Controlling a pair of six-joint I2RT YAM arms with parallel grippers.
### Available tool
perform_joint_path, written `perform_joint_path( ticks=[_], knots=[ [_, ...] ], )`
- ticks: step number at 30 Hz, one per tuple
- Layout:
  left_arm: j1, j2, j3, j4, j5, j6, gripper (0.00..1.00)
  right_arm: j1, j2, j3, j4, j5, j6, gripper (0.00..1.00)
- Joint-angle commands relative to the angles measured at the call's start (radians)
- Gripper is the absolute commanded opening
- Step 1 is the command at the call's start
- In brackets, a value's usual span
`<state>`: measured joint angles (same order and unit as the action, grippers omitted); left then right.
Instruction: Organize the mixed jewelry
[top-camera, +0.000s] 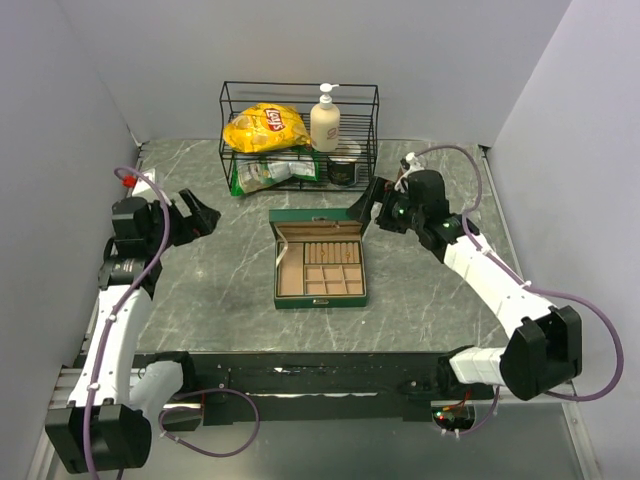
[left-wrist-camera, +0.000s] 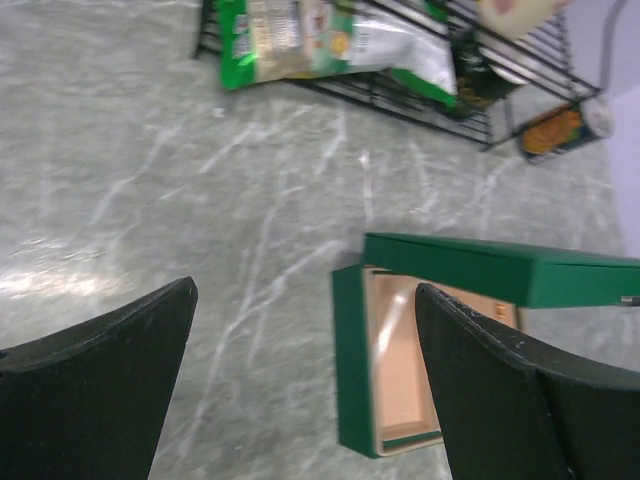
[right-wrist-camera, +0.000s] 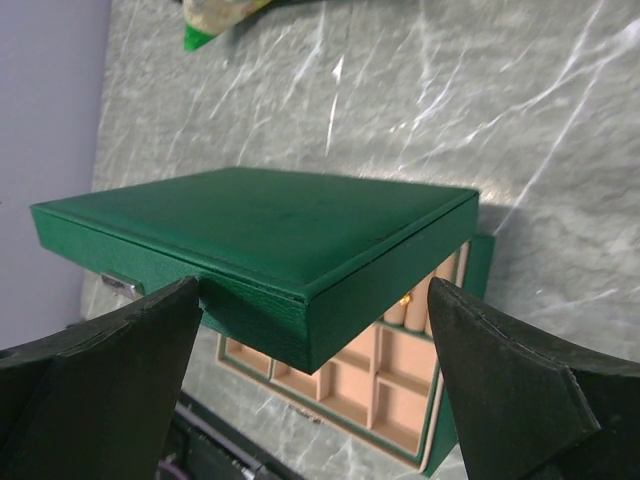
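Gold ring (right-wrist-camera: 407, 297) inside open green box (top-camera: 320, 302)

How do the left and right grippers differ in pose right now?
The left gripper hangs over bare table, well left of the green box; the right gripper is at the box's raised lid. The left jaws frame mostly tabletop; the right jaws straddle the lid's edge. Shared: both sets of jaws are wide open, and neither is clamped on anything.

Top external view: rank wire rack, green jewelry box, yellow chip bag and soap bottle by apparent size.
1. wire rack
2. green jewelry box
3. yellow chip bag
4. soap bottle
All clearly differ.
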<state>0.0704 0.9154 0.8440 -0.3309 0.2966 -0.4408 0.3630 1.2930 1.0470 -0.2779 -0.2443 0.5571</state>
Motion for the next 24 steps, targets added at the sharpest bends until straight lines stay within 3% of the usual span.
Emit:
perform_joint_path(
  ticks=[1, 24],
  knots=[
    [-0.041, 0.013, 0.033, 0.055, 0.075, -0.065, 0.96, 0.011, 0.0, -0.085, -0.069, -0.009, 0.0, 1.0],
    [-0.33, 0.045, -0.132, 0.131, -0.022, -0.165, 0.96, 0.031, -0.198, -0.381, 0.014, -0.078, 0.105, 1.0]
  ],
)
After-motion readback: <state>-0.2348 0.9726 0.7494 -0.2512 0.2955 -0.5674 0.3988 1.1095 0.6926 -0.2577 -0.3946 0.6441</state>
